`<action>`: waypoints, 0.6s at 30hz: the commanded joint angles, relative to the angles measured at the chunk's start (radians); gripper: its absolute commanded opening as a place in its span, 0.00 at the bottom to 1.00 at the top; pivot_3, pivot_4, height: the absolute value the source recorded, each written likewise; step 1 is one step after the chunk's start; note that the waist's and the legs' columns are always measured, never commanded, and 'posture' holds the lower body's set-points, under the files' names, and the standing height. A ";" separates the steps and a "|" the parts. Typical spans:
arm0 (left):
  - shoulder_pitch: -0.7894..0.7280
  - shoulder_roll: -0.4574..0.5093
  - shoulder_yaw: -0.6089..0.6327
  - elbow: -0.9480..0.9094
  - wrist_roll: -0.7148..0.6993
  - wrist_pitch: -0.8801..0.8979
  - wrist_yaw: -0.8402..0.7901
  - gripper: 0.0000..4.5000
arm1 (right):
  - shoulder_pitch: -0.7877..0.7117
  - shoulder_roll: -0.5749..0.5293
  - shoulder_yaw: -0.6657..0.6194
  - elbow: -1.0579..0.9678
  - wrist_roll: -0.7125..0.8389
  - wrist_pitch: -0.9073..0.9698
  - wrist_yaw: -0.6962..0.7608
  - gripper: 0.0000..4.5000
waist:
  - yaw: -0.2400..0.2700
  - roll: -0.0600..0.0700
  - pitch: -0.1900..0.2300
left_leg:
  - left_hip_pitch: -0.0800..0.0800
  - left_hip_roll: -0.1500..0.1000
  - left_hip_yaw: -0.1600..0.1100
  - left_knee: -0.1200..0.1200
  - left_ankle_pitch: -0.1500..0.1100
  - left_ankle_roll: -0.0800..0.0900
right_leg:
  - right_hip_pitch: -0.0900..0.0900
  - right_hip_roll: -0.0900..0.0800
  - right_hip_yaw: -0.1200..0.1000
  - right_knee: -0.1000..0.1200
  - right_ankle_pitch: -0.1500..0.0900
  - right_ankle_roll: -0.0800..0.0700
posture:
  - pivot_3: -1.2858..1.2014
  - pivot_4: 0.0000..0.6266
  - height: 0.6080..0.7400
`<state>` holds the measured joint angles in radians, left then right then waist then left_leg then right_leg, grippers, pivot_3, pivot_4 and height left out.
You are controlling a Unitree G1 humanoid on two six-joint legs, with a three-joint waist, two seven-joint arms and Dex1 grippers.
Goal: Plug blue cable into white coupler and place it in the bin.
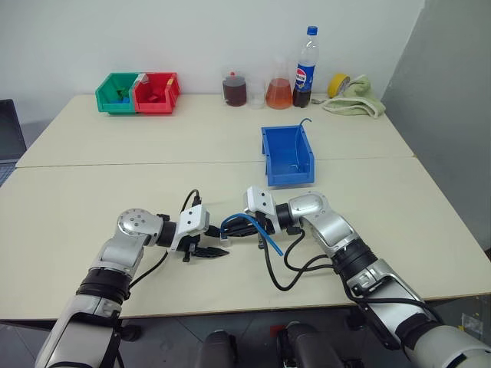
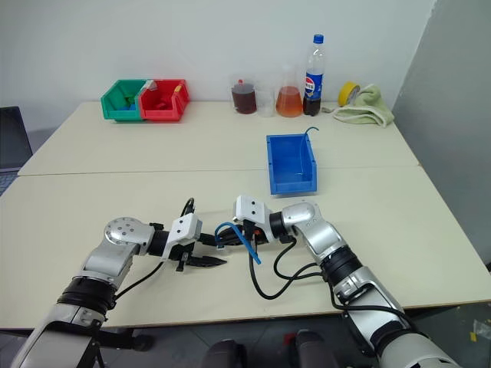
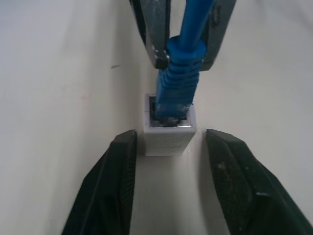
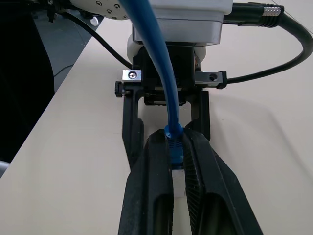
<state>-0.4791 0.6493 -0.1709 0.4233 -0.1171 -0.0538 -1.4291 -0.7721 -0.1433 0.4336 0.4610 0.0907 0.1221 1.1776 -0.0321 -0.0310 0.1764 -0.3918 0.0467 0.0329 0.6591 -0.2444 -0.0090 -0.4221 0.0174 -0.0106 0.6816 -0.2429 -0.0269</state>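
The blue cable is clamped at its plug by the right gripper, whose fingers are clenched on it, so the seated joint is carried. The left gripper is spread clear either side of the white coupler, low over the tabletop. Plug and coupler share one long axis, pointing down toward the tabletop; the bin lies at 1 o'clock.

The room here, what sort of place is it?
Probably a lab or test workshop: a plain table with parts bins, flasks of coloured liquid, and a tape roll by the wall.
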 commanded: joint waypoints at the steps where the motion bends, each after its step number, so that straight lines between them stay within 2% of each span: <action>1: 0.023 0.019 0.014 -0.056 -0.020 0.015 0.008 0.70 | 0.039 -0.008 0.041 0.054 -0.048 0.046 0.000 0.02 | 0.000 0.000 0.000 | 0.000 0.000 0.000 0.000 0.000 0.000 | 0.000 0.000 0.000 0.000 0.000 0.000 | 0.52 0.24 1.00; 7: 0.082 0.061 0.056 -0.155 -0.051 0.079 0.038 0.98 | 0.032 -0.010 0.000 0.006 -0.016 0.094 -0.007 0.02 | 0.000 0.000 0.000 | 0.001 0.000 0.000 0.000 0.000 0.000 | 0.000 0.000 0.000 0.000 0.000 0.000 | 0.52 0.24 1.00; 13: 0.148 0.089 0.133 -0.277 -0.106 0.180 0.128 0.99 | 0.037 -0.027 -0.073 -0.136 0.056 0.243 -0.028 0.02 | 0.003 0.001 0.000 | 0.000 0.000 0.000 -0.001 0.000 0.000 | 0.000 0.000 0.000 -0.001 0.000 -0.001 | 0.52 0.24 1.00; 18: 0.223 0.074 0.210 -0.453 -0.196 0.311 0.228 0.99 | 0.056 -0.068 -0.167 -0.331 0.176 0.505 -0.074 0.02 | 0.006 0.001 0.001 | -0.007 -0.001 -0.001 -0.001 0.000 0.000 | -0.005 -0.002 -0.001 -0.002 0.000 0.000 | 0.52 0.24 1.00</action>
<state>-0.2644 0.7234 -0.0053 0.0583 -0.2638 0.2155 -1.2390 -0.7127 -0.2015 0.3223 0.2227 0.2044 0.5429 1.1197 -0.0260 -0.0301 0.1777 -0.3992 0.0455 0.0326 0.6582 -0.2446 -0.0092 -0.4277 0.0148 -0.0111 0.6795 -0.2432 -0.0273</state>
